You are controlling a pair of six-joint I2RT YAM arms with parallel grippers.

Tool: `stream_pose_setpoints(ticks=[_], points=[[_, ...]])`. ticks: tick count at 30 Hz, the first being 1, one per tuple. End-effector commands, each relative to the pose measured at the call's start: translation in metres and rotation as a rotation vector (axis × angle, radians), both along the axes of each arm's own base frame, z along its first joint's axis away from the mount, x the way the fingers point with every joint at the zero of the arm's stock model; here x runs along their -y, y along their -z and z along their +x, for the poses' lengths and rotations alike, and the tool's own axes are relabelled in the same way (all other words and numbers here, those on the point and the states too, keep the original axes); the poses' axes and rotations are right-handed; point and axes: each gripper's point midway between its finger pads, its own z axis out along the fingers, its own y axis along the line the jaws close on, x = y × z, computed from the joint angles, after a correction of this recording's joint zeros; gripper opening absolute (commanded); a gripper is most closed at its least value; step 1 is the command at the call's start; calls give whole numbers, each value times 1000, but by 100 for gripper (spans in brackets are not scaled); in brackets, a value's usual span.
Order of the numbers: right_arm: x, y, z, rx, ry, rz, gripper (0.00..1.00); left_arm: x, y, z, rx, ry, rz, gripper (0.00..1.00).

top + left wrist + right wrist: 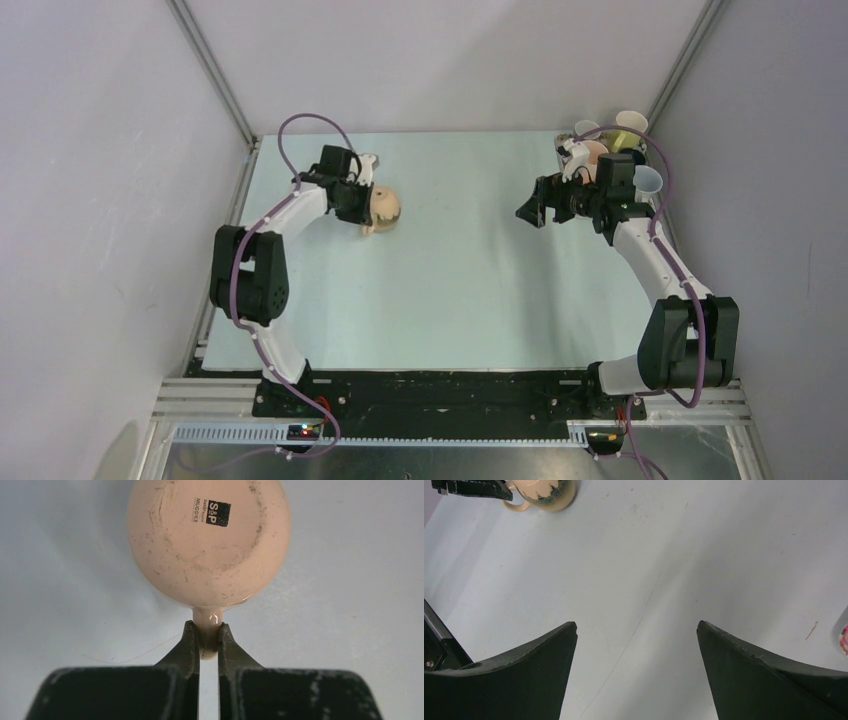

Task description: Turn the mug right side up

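The mug [209,540] is held upside down just above the tabletop [450,290], toward 10 o'clock in the overhead view. Its scuffed, stamped base faces the left wrist camera. The left pincer [208,645] is closed on the handle [208,630], one jaw on each side of the loop, with the mug body at 12 o'clock from it.

It looks like glazed ceramic, so it is probably stiff, fairly heavy for its size, slick and liable to chip. The handle is a sound place to hold, but it is narrow and glossy. The body's weight hangs off to one side and may swing or slip during the turn, so a firm squeeze and a slow roll suit it.

The right pincer [636,630] hangs wide open and holds nothing, at 2 o'clock near a cluster of cups [610,135].
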Motion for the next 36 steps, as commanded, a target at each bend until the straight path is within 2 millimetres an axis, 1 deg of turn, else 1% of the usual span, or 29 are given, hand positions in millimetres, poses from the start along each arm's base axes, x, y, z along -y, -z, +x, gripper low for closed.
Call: stream_pose_setpoints(ticks=[1,2,3,4,8,11,14,15,16,17,18,19,21,22,23,24,25,26,28,29,30,31,32,33,34,35,36], points=[[-5,-6,1,22,-27,30,95,46,-83,22,170,128,-232,0],[-6,-5,1,19,-29,34,95,50,-88,24,169,124,-259,0],[-7,-5,0,15,-34,38,95,55,-88,23,157,141,-284,0],[-7,-4,0,12,-35,42,95,58,-91,23,147,128,-311,0],[-13,-6,-2,-3,-52,74,95,74,-83,17,61,131,-408,0],[-23,-11,-8,-18,-96,124,95,88,-76,9,-25,148,-501,0],[-38,-19,-16,-58,-141,204,95,101,-78,4,-69,176,-596,0],[-44,-24,-19,-72,-162,243,95,107,-84,0,-90,190,-643,0],[-48,-26,-21,-82,-173,260,95,112,-91,-1,-71,217,-676,0],[-54,-31,-24,-91,-194,291,95,115,-98,2,-53,226,-699,0],[-57,-35,-24,-84,-212,309,95,118,-105,0,-47,245,-723,0],[-61,-38,-26,-106,-212,334,95,120,-113,3,-27,250,-745,0],[-67,-44,-26,-121,-222,373,95,126,-131,6,1,267,-799,0],[-70,-48,-23,-109,-234,388,95,130,-138,5,-13,259,-836,0],[-75,-50,-24,-136,-233,413,95,133,-146,11,31,275,-864,0],[-80,-52,-24,-153,-241,437,95,137,-156,11,19,256,-916,0],[-82,-51,-23,-167,-243,448,95,140,-167,17,87,278,-945,0],[-88,-54,-25,-178,-255,467,95,144,-175,16,76,265,-980,0],[-96,-54,-27,-194,-265,493,95,153,-192,18,133,296,-1028,0],[-98,-54,-26,-193,-258,500,95,155,-191,17,128,289,-1043,0],[-102,-55,-26,-189,-256,518,95,160,-202,16,148,300,-1083,0],[-103,-59,-22,-147,-251,529,95,162,-197,13,133,285,-1103,0],[-107,-54,-25,-189,-236,556,94,165,-208,12,147,289,-1146,0],[-109,-59,-21,-151,-231,574,94,165,-203,11,141,270,-1165,0],[-113,-54,-25,-188,-222,599,94,166,-214,9,155,276,-1210,0],[-115,-56,-22,-160,-221,615,94,166,-210,8,151,255,-1232,0],[-120,-52,-26,-191,-216,637,93,166,-223,5,170,263,-1286,0]])
